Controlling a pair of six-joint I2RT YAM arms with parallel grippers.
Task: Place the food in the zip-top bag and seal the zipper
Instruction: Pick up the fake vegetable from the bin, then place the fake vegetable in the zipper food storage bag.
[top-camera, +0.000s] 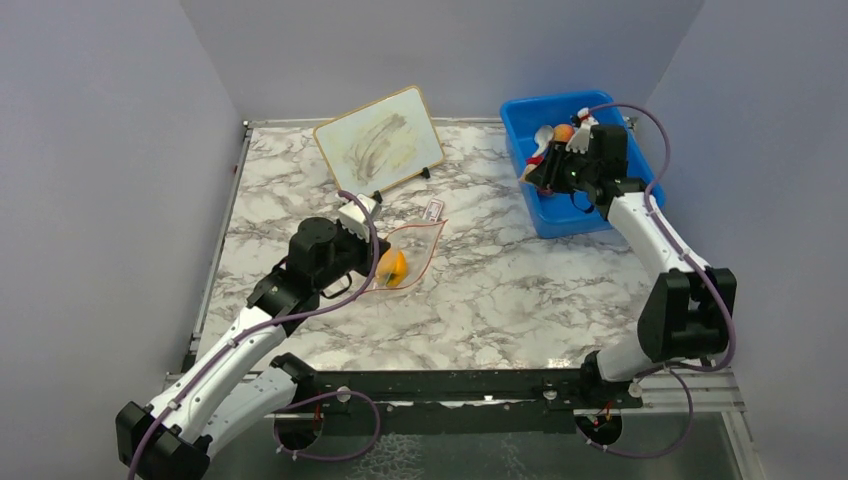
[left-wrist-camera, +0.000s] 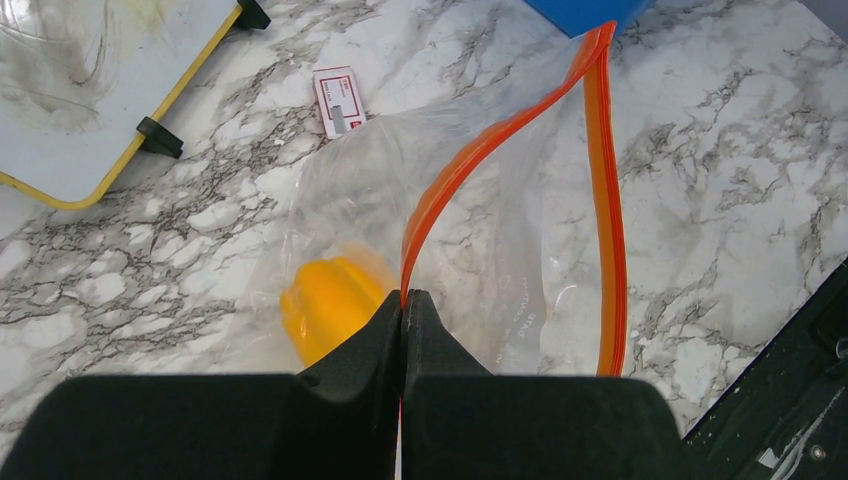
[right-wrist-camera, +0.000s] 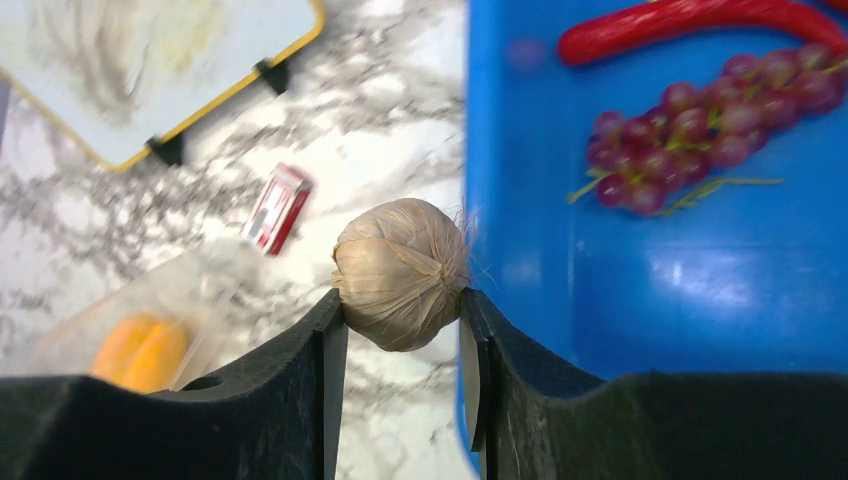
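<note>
We record on the marble table (top-camera: 500, 290):
- one zip-top bag (top-camera: 418, 245) holding an orange-yellow pepper (top-camera: 393, 267), with the left gripper (top-camera: 378, 262) at its edge
- one small card (top-camera: 432, 210)
- one propped whiteboard (top-camera: 380, 150)
- one blue bin (top-camera: 565, 222) of toy foods, with the right gripper (top-camera: 537, 178) at its left wall

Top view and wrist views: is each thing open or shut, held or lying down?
zip-top bag: mouth open, on the table.
zipper: unsealed, one strip pinched.
left gripper: shut on the zipper.
orange-yellow pepper: inside the bag.
right gripper: shut on the garlic bulb.
grape bunch: lying loose in the blue bin.
red chili: lying in the bin.
whiteboard: propped up, smudged.
</note>
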